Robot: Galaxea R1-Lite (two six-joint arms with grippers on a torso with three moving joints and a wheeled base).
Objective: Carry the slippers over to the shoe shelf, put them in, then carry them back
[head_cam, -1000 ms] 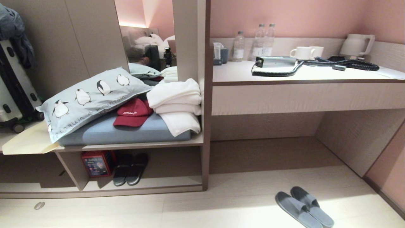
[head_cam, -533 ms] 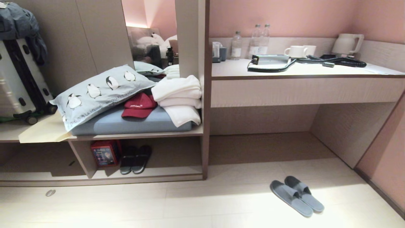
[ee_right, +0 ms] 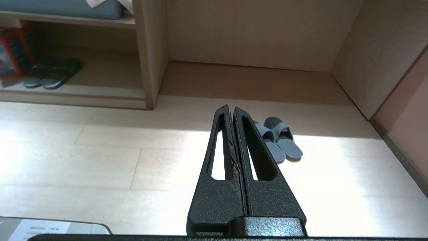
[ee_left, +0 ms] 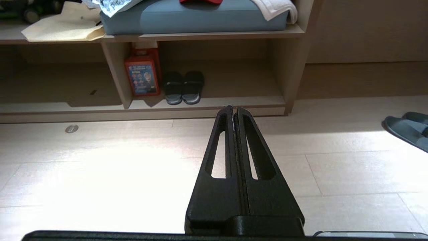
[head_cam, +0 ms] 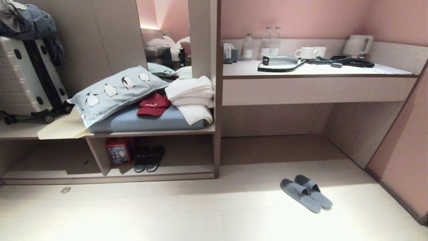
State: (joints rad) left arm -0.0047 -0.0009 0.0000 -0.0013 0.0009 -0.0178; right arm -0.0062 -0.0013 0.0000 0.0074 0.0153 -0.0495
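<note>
1. grey-blue fabric slippers [head_cam: 306, 193] lie side by side on the pale wood floor [head_cam: 200, 214], in a bright patch of light, out in front of the open recess under the bench [head_cam: 317, 71].
2. they touch each other along their inner edges and sit at a slant to the floor boards.
3. the shoe shelf [head_cam: 174, 174], a low beige-brown cubby with a pale raised base board, stands well to the left of the slippers.
4. inside that cubby a darker pair of sandals [head_cam: 149, 158] rests beside a red box [head_cam: 119, 151], which stands against the upright divider.
5. the shelf above carries a blue cushion [head_cam: 147, 123], a penguin pillow [head_cam: 115, 92], a red cap [head_cam: 153, 104] and folded white towels [head_cam: 191, 98].
6. a suitcase [head_cam: 28, 78] stands at the far left.
7. the bench holds water bottles [head_cam: 265, 43], white cups [head_cam: 309, 52], a kettle [head_cam: 357, 45] and a black coiled cable [head_cam: 347, 61].
8. the left pincer [ee_left: 233, 108] is pressed together, holds nothing, and points over bare floor toward the shoe shelf.
9. the right pincer [ee_right: 231, 108] is likewise pressed together and empty, with the slippers just beyond its tip, apart from it.
</note>
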